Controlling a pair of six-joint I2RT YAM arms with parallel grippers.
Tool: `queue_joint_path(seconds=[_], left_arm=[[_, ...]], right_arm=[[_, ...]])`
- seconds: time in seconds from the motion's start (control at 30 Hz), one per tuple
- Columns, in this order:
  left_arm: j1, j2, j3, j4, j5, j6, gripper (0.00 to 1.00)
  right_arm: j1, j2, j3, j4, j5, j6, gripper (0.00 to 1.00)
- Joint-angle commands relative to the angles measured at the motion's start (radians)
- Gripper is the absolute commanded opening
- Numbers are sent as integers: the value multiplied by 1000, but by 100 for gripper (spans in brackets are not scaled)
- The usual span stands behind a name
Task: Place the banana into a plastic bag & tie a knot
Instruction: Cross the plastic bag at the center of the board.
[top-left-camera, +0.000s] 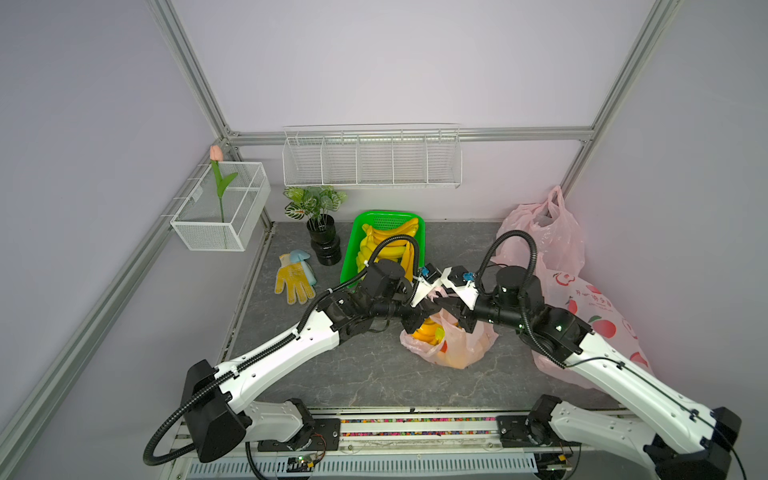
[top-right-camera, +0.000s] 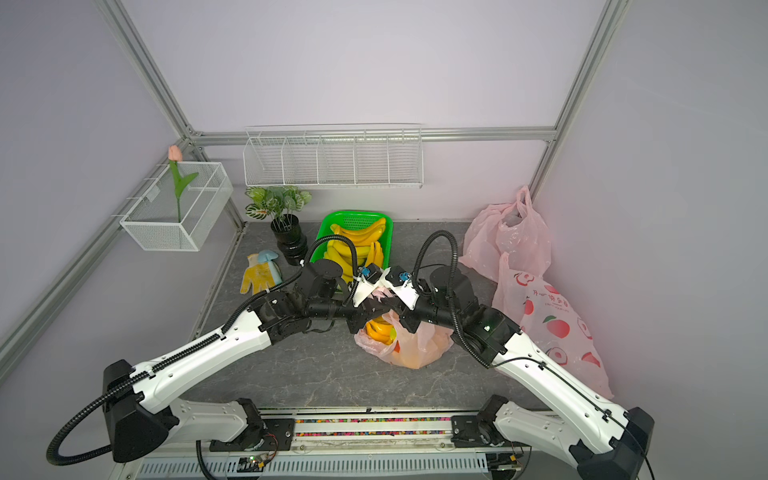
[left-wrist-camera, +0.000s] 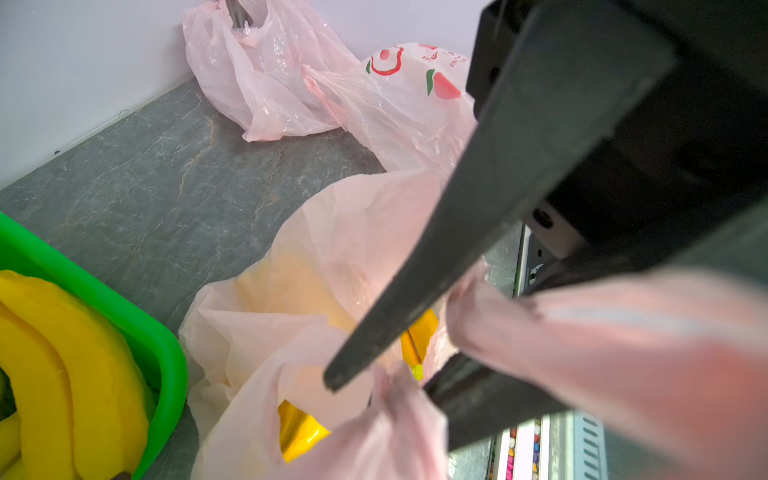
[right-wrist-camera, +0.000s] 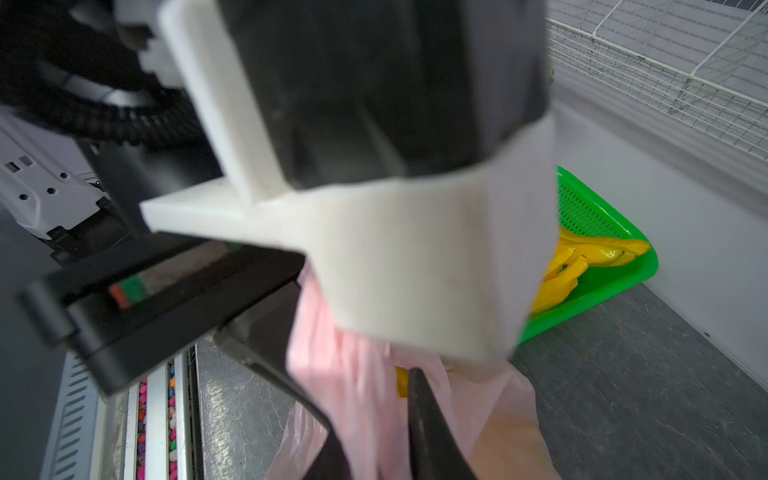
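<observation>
A pink plastic bag (top-left-camera: 461, 347) sits mid-table in both top views, with yellow bananas (top-left-camera: 428, 332) showing through its mouth (left-wrist-camera: 299, 428). Both grippers meet just above it, over the bunched handles (top-left-camera: 441, 294). My left gripper (top-left-camera: 420, 316) is shut on a pink handle strip (left-wrist-camera: 602, 353) that stretches close past its wrist camera and hides its own jaws. My right gripper (top-left-camera: 455, 315) is open. In the left wrist view its two black fingers (left-wrist-camera: 415, 291) stand apart, with the other twisted handle (left-wrist-camera: 392, 390) between them, against the lower finger.
A green basket (top-left-camera: 351, 253) of bananas (top-left-camera: 388, 245) stands behind the left wrist. Two more pink bags (top-left-camera: 540, 232), one fruit-printed (top-left-camera: 594, 320), fill the right corner. A yellow glove (top-left-camera: 293, 280), a potted plant (top-left-camera: 322, 232) and wire racks (top-left-camera: 370, 160) lie at the back left.
</observation>
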Motion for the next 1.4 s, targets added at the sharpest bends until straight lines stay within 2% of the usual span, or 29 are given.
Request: queue_joint_path(seconds=[0.0, 0.13, 0.33, 0.43, 0.67, 0.8, 0.97, 1.07, 1.2, 1.37], left_arm=[[8, 16, 31, 83, -25, -8, 0], [15, 26, 38, 71, -25, -6, 0], [19, 38, 46, 68, -21, -14, 0], [32, 38, 47, 71, -8, -25, 0], [47, 45, 52, 66, 1, -32, 0], [46, 45, 49, 68, 17, -27, 0], [46, 52, 47, 72, 82, 2, 0], [46, 57, 55, 50, 149, 33, 0], [42, 44, 42, 43, 206, 62, 3], [41, 23, 24, 50, 187, 75, 11]], right_arm=[[9, -34, -19, 6, -16, 22, 27], [6, -65, -20, 3, 17, 43, 31], [9, -63, -12, 7, 2, 52, 17], [12, -70, -28, 16, -15, 48, 16], [15, -115, -56, 25, 16, 53, 28], [15, -117, -50, 27, 12, 56, 28], [16, -89, -38, 41, -7, 60, 12], [18, -61, -25, 46, -15, 48, 7], [29, -27, 0, 31, -7, 19, 7], [33, -39, -4, 23, -31, 14, 7]])
